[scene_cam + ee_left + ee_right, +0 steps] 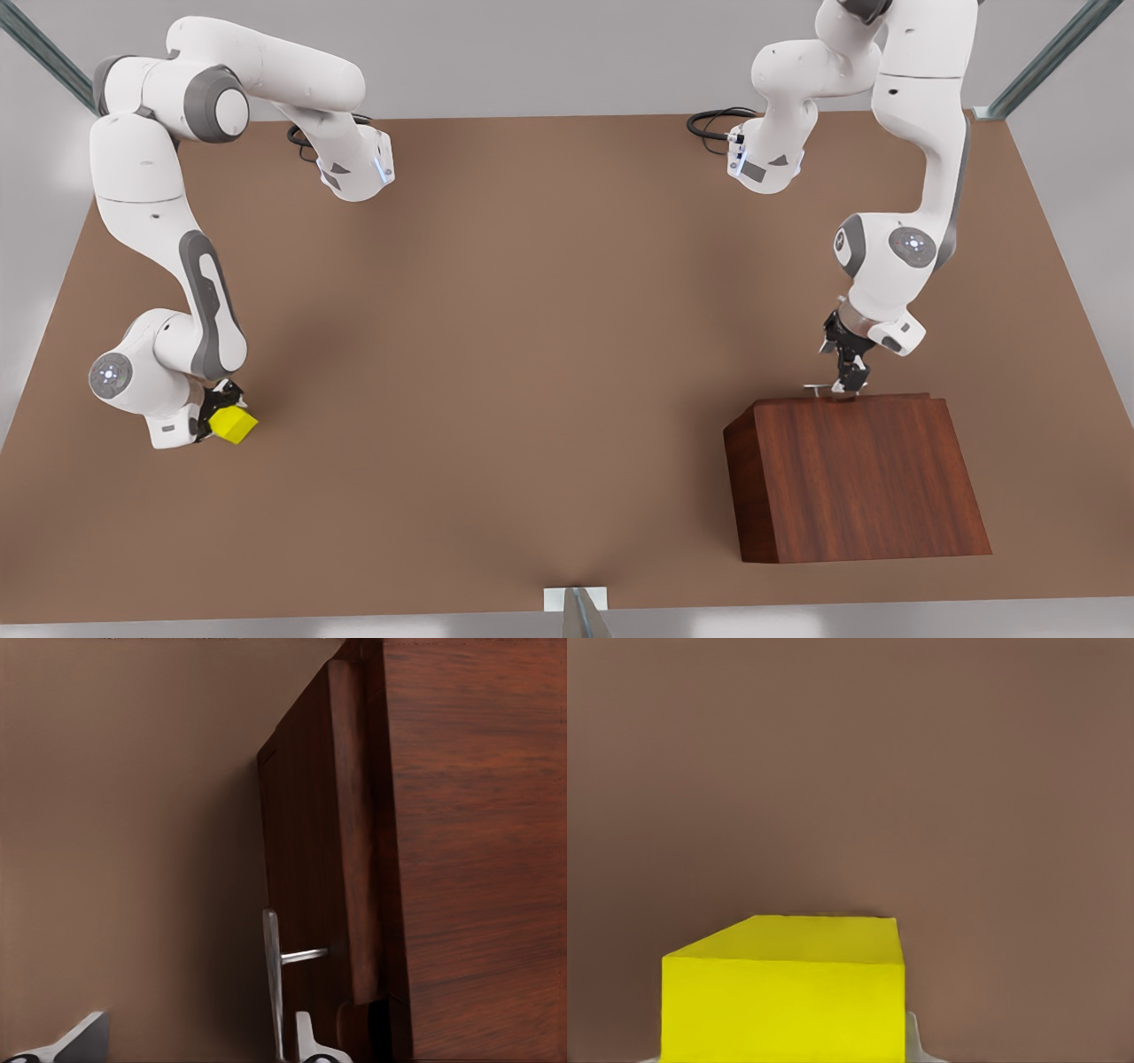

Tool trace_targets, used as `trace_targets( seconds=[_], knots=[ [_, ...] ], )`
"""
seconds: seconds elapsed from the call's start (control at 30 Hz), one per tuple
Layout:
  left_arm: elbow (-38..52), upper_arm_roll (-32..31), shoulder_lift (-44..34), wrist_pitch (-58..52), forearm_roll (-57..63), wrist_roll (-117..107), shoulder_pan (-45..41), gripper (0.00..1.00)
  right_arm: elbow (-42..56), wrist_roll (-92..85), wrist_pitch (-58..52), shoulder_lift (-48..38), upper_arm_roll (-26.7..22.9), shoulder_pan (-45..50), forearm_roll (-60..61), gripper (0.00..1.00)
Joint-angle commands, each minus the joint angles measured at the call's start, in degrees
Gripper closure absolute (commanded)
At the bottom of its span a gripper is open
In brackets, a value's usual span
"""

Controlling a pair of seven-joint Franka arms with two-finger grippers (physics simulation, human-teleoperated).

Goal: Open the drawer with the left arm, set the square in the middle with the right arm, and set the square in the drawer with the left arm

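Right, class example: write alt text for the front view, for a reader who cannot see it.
Two white robot arms reach over a brown table. The right hand holds a yellow cube at the front view's left; the left hand sits at the silver handle of a wooden cabinet.

Front view overhead, wrist views close

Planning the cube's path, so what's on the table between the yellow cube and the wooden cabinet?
Nothing: in the front view only bare table lies between the cube and the cabinet.
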Motion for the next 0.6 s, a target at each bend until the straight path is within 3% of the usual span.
trace_targets(
  seconds=[0.0,0.27,0.33,0.4,0.57],
  knots=[
    [0.0,0.0,-0.1,-0.2,-0.1,-0.1,0.0,0.0,0.0,0.0,0.0,0.0,0.0,0.0,-0.1,0.47],
    [-6.2,0.0,-5.4,-1.3,-0.1,-3.7,0.0,0.0,-8.7,11.8,0.0,-9.2,5.9,6.0,0.0,0.47],
    [-7.0,0.0,-5.9,-1.4,-0.1,-4.8,-0.1,0.0,-9.3,21.7,0.2,-10.1,5.9,13.6,0.5,0.45],
    [-7.5,0.0,-6.6,-2.0,-0.1,-5.0,-0.1,0.0,-8.9,32.1,0.6,-10.0,5.8,24.3,8.6,0.45],
    [-10.0,0.0,-9.1,-3.2,-0.1,-6.6,-0.2,0.0,-5.5,58.0,2.7,-8.0,5.5,45.4,9.1,0.45]
  ],
)
